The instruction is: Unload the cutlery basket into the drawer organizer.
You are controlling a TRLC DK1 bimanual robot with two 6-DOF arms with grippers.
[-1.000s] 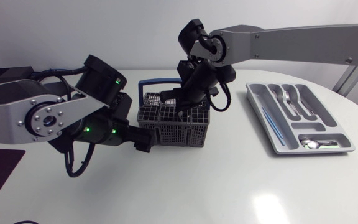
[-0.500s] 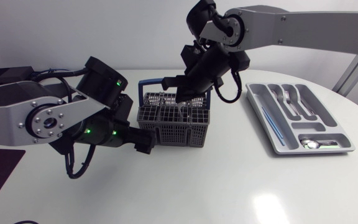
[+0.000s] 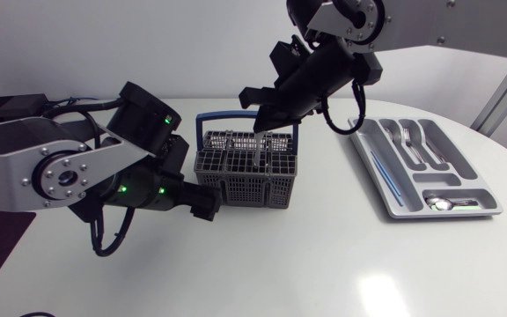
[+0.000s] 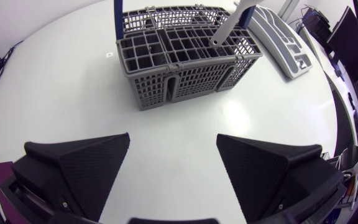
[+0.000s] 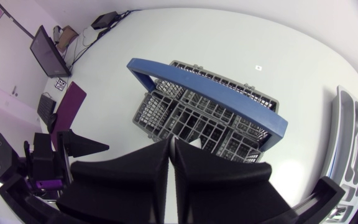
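— Where the right arm comes in over the table [image 3: 306, 264], what does its gripper have?

— The right gripper [image 3: 260, 126] hangs above the cutlery basket [image 3: 245, 176], over the back cells near the blue handle [image 3: 223, 116]. In its own view the two fingers [image 5: 135, 174] lie pressed almost flat together. The left wrist view shows a pale, slim piece of cutlery [image 4: 227, 26] hanging down over the basket's top grid. So the gripper is clamped on that piece. I cannot tell whether it is a fork, knife or spoon, or whether its lower end is clear of the cells.

— And the other arm?

— The left gripper [image 4: 173, 137] sits low over the table, near the basket's left front corner but apart from it. Its fingers are spread wide, with nothing between them, and they point mostly down at the bare table in front of the basket.

— Where is the organizer?

— The drawer organizer [image 3: 372, 172] lies well apart from the basket, on the right arm's side of the table. Forks [image 3: 409, 141] lie in a middle compartment and spoons [image 3: 443, 203] in the short cross compartment at the near end. A thin long piece lies in the long compartment nearest the basket.
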